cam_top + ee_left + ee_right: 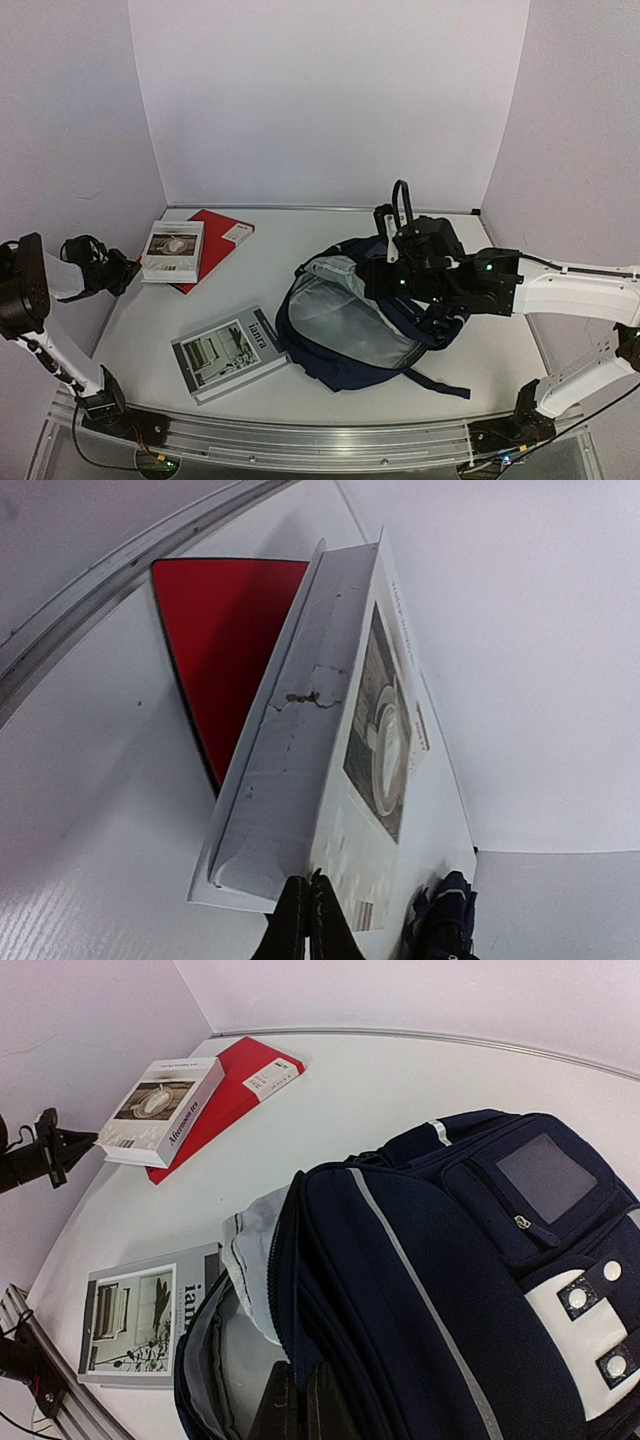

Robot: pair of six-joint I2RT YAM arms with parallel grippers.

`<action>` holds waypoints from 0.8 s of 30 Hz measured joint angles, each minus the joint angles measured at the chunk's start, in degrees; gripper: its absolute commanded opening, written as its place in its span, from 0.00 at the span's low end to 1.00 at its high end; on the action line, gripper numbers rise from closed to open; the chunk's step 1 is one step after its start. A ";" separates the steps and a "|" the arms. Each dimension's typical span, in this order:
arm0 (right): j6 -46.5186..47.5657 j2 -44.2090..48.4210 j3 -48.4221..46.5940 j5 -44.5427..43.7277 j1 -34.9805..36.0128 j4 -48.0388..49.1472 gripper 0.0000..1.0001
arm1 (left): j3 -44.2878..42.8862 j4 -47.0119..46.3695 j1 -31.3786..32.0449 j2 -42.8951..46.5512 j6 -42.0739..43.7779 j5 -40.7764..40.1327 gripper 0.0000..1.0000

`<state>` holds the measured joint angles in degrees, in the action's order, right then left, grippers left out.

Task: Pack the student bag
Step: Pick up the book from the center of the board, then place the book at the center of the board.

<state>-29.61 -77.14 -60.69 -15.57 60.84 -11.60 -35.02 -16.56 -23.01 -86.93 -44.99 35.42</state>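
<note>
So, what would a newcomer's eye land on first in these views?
The large navy blue fabric backpack, right of centre, gapes open on its grey lining, the right arm's fingers shut on its rim. At far left a thick white book lies on a flat red book; a grey paperback lies by the bag's near-left side.

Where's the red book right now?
Top view: the red book lies far left on the table, partly under the white book, near the left end effector.
</note>
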 measured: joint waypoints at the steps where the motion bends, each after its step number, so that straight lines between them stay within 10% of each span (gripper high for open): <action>1: 0.00 0.00 0.00 -0.09 0.00 0.01 0.00 | 0.14 0.01 -0.08 1.38 -0.02 0.73 0.00; 12: 0.35 0.00 0.00 -0.66 0.00 0.02 0.00 | 0.00 10.41 1.04 20.99 -0.67 9.26 0.00; 24: 0.81 -0.04 0.00 -0.64 0.00 0.04 0.00 | -0.13 25.39 15.78 30.14 -2.84 13.50 0.00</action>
<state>-28.79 -77.18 -60.69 -16.21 60.84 -11.55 -35.14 8.84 -7.23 -56.79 -47.84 48.92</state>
